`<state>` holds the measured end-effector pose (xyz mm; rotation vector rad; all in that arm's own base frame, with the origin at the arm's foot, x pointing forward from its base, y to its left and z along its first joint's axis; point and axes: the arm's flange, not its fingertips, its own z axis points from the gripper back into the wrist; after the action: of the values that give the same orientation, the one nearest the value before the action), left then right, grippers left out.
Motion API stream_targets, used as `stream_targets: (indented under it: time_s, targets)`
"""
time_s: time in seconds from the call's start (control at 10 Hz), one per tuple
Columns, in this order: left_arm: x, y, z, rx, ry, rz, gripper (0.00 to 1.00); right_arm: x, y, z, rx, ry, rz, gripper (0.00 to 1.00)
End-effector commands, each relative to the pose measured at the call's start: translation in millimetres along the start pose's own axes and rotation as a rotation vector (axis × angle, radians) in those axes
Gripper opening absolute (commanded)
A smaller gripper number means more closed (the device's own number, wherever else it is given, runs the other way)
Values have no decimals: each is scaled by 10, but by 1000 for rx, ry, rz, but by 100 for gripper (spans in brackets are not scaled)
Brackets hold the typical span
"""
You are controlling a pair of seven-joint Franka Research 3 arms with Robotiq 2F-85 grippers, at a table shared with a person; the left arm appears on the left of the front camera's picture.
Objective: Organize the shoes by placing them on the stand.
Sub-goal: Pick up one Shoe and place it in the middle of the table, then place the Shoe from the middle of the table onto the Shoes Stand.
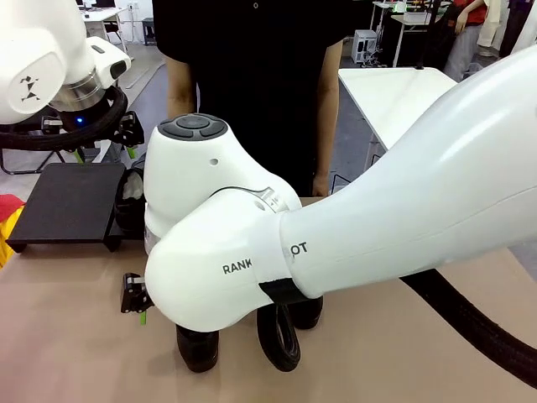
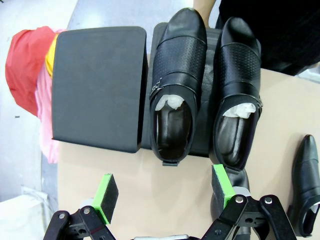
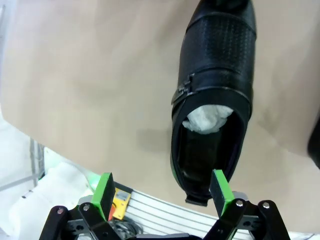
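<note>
The stand (image 2: pixel 97 87) is a low black platform of two panels. Its left panel is bare, and two black shoes (image 2: pixel 177 75) (image 2: pixel 237 85) stuffed with white paper sit side by side on the right one. My left gripper (image 2: pixel 165 192) hovers open above the table just in front of them, holding nothing. A third shoe (image 3: pixel 215 100) lies on the tan table, its heel close to one green pad (image 3: pixel 220 190) of my open right gripper (image 3: pixel 162 192). In the front view, two shoes (image 1: pixel 197 348) (image 1: pixel 306 312) peek out under my right arm.
A person in black stands at the far side, one hand (image 1: pixel 321 185) near the table edge. A red cloth (image 2: pixel 25 75) lies beyond the stand's left end. My right arm's thick black cable (image 1: pixel 470 323) runs across the table at the right. Another shoe (image 2: pixel 307 185) lies at the right.
</note>
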<state>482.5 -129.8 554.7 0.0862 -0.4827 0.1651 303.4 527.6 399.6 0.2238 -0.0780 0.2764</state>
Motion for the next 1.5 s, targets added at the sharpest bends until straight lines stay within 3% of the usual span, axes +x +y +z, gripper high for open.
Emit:
stream_targets:
  time_s: [0.0,0.1,0.2,1.1,1.2,1.4]
  targets:
    - [-1,23,13,8,-6,-8,97,-43,-88,97,-3,53,82,100]
    - [-1,23,13,8,-6,-8,97,-76,-242,136,-42,89,138,100]
    - [-1,23,13,8,-6,-8,97,-37,5,1,-10,19,31,100]
    - [-1,23,13,8,-6,-8,97,-24,-45,11,-21,34,55,100]
    - [-1,23,13,8,-6,-8,97,-104,-48,148,-131,-63,43,100]
    - [-1,23,13,8,-6,-8,97,-27,-942,720,-308,-147,-112,100]
